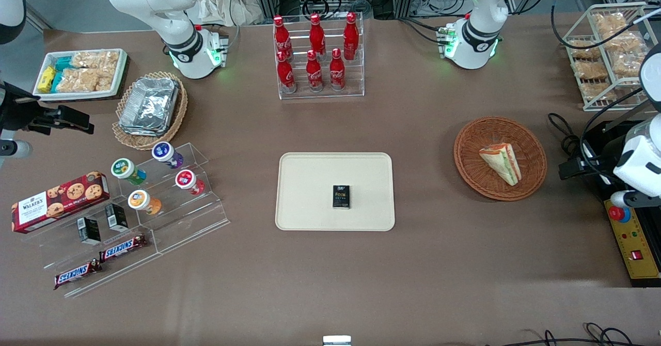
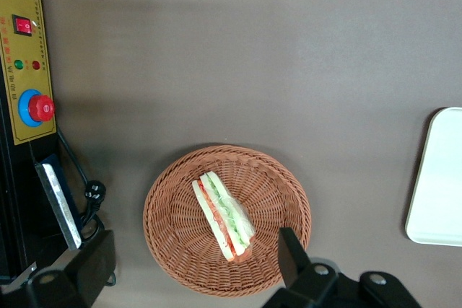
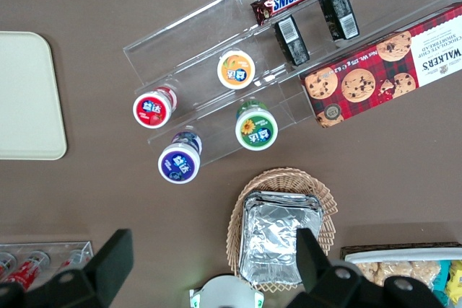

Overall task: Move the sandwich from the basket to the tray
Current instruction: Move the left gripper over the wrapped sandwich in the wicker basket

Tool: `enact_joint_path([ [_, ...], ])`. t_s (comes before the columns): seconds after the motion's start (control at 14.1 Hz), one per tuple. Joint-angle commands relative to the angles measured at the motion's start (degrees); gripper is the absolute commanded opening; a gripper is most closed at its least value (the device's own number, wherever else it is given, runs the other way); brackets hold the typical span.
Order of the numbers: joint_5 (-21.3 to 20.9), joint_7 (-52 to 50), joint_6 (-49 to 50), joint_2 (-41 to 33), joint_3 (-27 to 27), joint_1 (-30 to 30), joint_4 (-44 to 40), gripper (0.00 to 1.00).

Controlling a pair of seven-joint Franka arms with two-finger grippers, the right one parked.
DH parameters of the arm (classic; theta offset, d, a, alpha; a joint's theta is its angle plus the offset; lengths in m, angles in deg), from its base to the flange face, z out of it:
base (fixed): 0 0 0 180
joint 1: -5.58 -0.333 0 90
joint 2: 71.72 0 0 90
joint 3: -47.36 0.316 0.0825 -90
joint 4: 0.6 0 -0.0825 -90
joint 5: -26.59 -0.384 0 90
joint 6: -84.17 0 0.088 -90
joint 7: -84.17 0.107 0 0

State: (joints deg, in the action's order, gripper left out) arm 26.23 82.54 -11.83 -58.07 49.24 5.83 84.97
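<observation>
The sandwich (image 1: 501,162), a pale wedge with red and green filling, lies in the round reddish-brown basket (image 1: 467,168). Both also show in the left wrist view: sandwich (image 2: 224,214), basket (image 2: 173,239). The cream tray (image 1: 310,181) lies mid-table and holds a small black box (image 1: 341,197); one edge of the tray shows in the left wrist view (image 2: 437,178). My left gripper (image 1: 570,169) hangs high above the table, beside the basket toward the working arm's end. In the wrist view the gripper (image 2: 191,268) is open and empty, fingers wide apart, well above the sandwich.
A yellow control box with a red button (image 1: 632,237) and black cables (image 1: 565,134) lie beside the basket. A rack of red bottles (image 1: 317,51) stands farther from the camera than the tray. A wire rack of bagged snacks (image 1: 609,51) is at the working arm's end.
</observation>
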Motion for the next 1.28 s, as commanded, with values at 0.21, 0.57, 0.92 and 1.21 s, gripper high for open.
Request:
enact_joint_path([
  [0.21,0.4,0.1,4.6,-0.4,-0.4,-0.2,-0.5,1.00],
  [0.57,0.7,-10.8,9.3,-0.7,0.0,-0.4,0.4,1.00],
  [0.92,0.1,-24.3,9.2,-1.8,0.1,-0.5,5.6,1.00],
  [1.21,0.2,-26.6,-3.1,-8.8,1.0,-0.8,20.3,0.99],
])
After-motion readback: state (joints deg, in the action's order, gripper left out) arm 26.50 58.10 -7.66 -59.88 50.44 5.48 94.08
